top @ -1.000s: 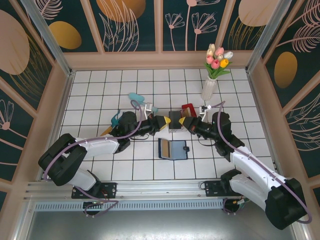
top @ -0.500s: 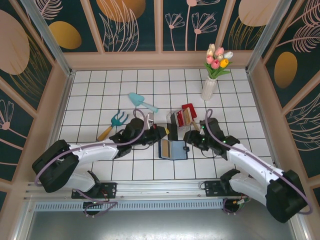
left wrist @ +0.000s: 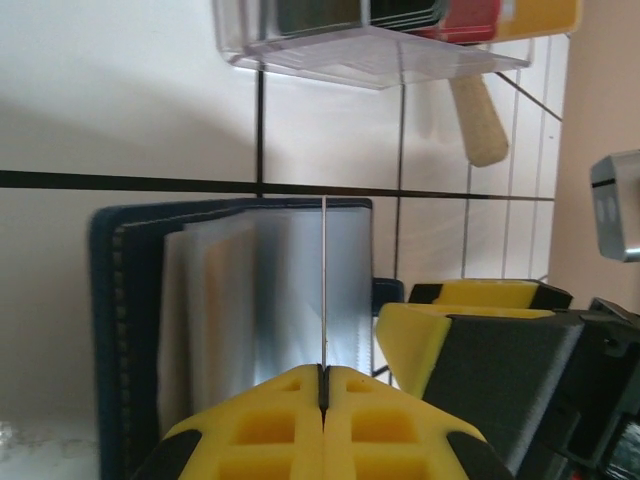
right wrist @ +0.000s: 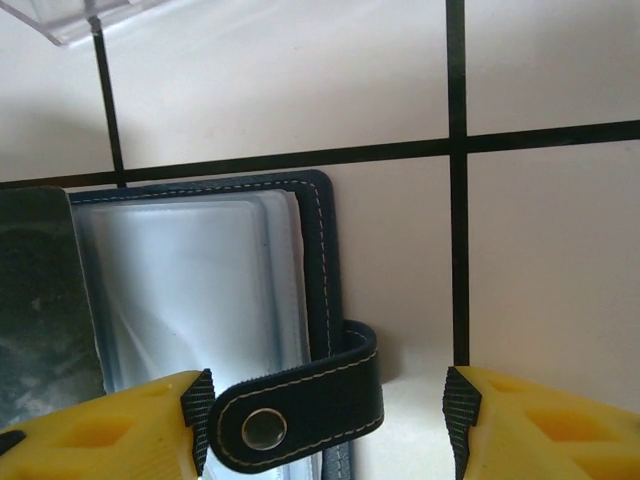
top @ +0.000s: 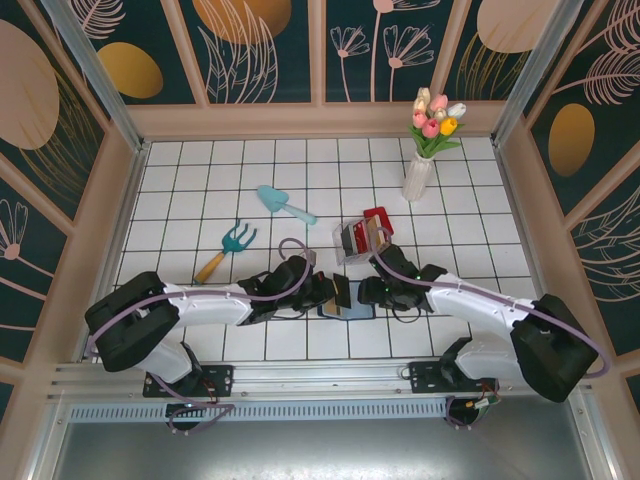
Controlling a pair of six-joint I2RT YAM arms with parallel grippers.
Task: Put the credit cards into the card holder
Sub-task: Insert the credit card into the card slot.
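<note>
Two grippers meet low over the card holder (top: 350, 312), which lies open and flat on the table (top: 200, 180), near its front edge and roughly centred. The holder is navy-blue and leather-like with pale stitching. It contains clear plastic sleeves (right wrist: 190, 300) and has a snap tab (right wrist: 300, 410) on its right side.

The left gripper (left wrist: 323, 375) has its yellow fingers (left wrist: 260, 430) pressed together on a thin card (left wrist: 325, 290). The card stands upright and edge-on above the sleeves, and looks black from above. The right gripper (right wrist: 325, 415) has its jaws spread wide to either side of the snap tab, gripping nothing.

A clear slotted rack (top: 355, 238) stands just behind the holder, apart from it, holding dark and red pieces. A teal shovel (top: 283, 203) and a teal rake (top: 228, 248) lie well to the left. A white vase (top: 418, 176) of tulips stands far back right. Open tile remains to both sides of the holder.

The table is white tile with a black grid. Dark teal walls (top: 60, 110) with leaf patterns and pale wooden framing enclose it.
</note>
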